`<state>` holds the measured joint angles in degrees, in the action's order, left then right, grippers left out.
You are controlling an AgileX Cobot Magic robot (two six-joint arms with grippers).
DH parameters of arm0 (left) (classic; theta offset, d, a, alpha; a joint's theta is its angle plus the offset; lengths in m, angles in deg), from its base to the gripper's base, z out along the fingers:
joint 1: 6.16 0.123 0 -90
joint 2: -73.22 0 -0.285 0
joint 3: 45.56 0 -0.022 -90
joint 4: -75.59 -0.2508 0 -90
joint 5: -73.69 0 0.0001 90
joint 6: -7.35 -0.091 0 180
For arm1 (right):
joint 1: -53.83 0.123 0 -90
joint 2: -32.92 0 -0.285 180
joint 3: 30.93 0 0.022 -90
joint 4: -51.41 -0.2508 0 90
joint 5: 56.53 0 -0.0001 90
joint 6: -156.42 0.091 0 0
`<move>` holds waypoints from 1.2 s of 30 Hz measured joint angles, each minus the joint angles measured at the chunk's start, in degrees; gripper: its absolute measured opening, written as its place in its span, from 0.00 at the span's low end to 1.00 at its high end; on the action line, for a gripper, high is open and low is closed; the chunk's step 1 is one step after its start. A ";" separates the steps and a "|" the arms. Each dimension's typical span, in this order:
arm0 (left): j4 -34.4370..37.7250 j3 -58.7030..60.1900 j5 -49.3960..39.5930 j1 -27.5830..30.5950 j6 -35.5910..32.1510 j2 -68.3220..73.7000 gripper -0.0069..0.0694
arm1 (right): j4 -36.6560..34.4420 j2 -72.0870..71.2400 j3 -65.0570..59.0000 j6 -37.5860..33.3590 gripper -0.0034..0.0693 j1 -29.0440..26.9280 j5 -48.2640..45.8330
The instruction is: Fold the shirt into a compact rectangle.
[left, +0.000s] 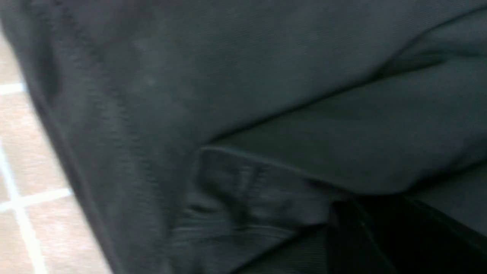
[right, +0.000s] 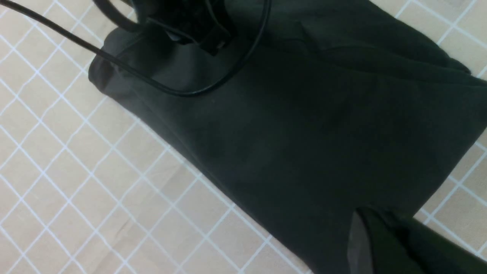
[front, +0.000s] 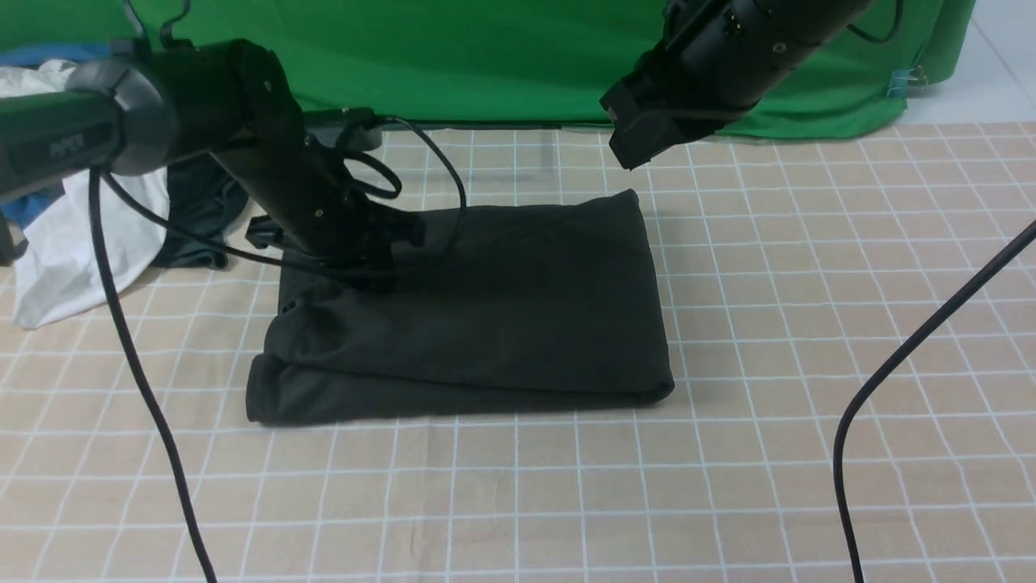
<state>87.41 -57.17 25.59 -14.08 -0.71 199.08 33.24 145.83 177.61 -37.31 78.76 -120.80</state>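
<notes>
The black shirt lies folded into a thick rectangle in the middle of the front view, on a beige tablecloth with a white grid. Its doubled edge faces the bottom of the frame.

The left gripper is down on the shirt's upper left corner. Its wrist view shows mostly blurred dark cloth and a seam; the jaws are slightly apart.

The right gripper is closed and holds nothing. That arm hangs at the top right of the front view, above the shirt's far corner.

At the upper left, a white garment and a dark garment lie bunched together, close beside the shirt. A green cloth hangs behind.
</notes>
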 joint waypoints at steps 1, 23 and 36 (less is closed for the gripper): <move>-1.29 0.00 -0.06 0.00 -0.61 0.48 0.39 | 0.00 0.00 0.00 0.00 0.10 0.00 0.06; -2.50 -1.38 -4.66 -0.84 -4.95 -0.56 0.11 | 0.00 0.00 0.00 0.00 0.10 0.00 2.22; -8.08 -1.73 0.40 -0.84 -1.23 -6.82 0.11 | -0.05 0.00 -0.11 0.00 0.10 0.00 2.82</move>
<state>79.33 -58.90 25.99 -14.92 -1.94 192.27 33.19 145.83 177.50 -37.31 78.76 -117.98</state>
